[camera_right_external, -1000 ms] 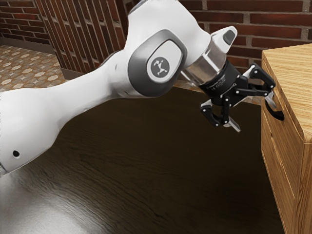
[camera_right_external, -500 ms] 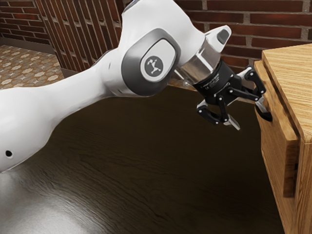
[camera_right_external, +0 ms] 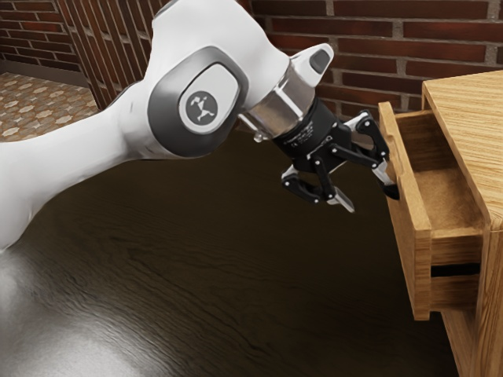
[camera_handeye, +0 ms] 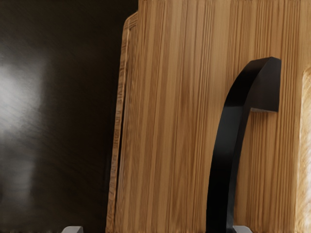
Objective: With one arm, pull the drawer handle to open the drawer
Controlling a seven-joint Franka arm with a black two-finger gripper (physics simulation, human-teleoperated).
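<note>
In the exterior view a wooden cabinet (camera_right_external: 469, 110) stands at the right, and its top drawer (camera_right_external: 409, 228) is pulled well out toward the left, showing its hollow inside. A black curved handle (camera_right_external: 391, 188) sits on the drawer front. My black gripper (camera_right_external: 365, 187) is right at this handle. It is open, with the upper finger (camera_right_external: 379, 157) hooked at the handle and the lower finger hanging free over the table. The wrist view looks straight at the drawer front (camera_handeye: 170, 121), with the handle (camera_handeye: 233, 145) arching just ahead of my hand.
The cabinet rests on a dark wooden table (camera_right_external: 196, 275) that spreads to the left and toward the front. A red brick wall (camera_right_external: 377, 31) runs behind. My white arm (camera_right_external: 118, 141) spans the upper left of the exterior view.
My gripper has moved left with the handle, and the drawer has slid from shut to well out of the cabinet. The arm has drawn back with it.
</note>
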